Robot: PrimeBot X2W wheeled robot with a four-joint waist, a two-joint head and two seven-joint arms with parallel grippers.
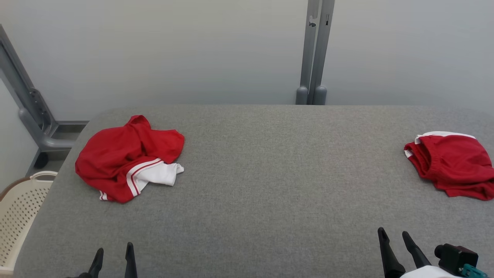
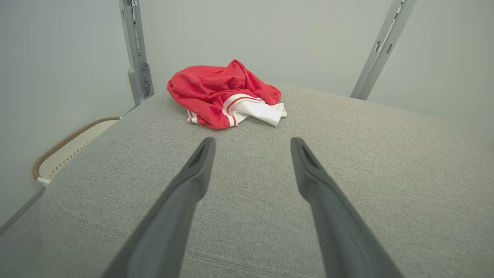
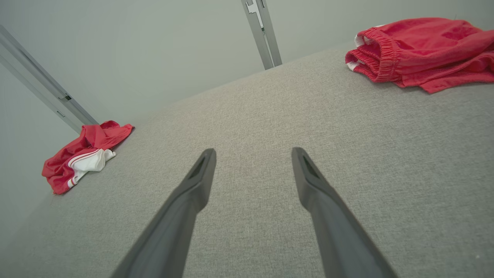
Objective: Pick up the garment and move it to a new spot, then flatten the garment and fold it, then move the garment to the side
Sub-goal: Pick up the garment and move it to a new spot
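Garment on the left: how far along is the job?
Done: nothing visible; the red-and-white garment lies bunched, left on the table. In hand: nothing; left gripper and right gripper are open, empty, apart from it. Left: pickup, flattening, folding, moving aside. A second garment lies at right.

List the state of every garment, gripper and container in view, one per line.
Left red garment: crumpled in a heap, white striped part showing, untouched.
Right red garment: loosely folded, elastic waistband showing, untouched.
Left gripper: open, holding nothing.
Right gripper: open, holding nothing.
Basket: standing upright at the far left, inside mostly out of view.
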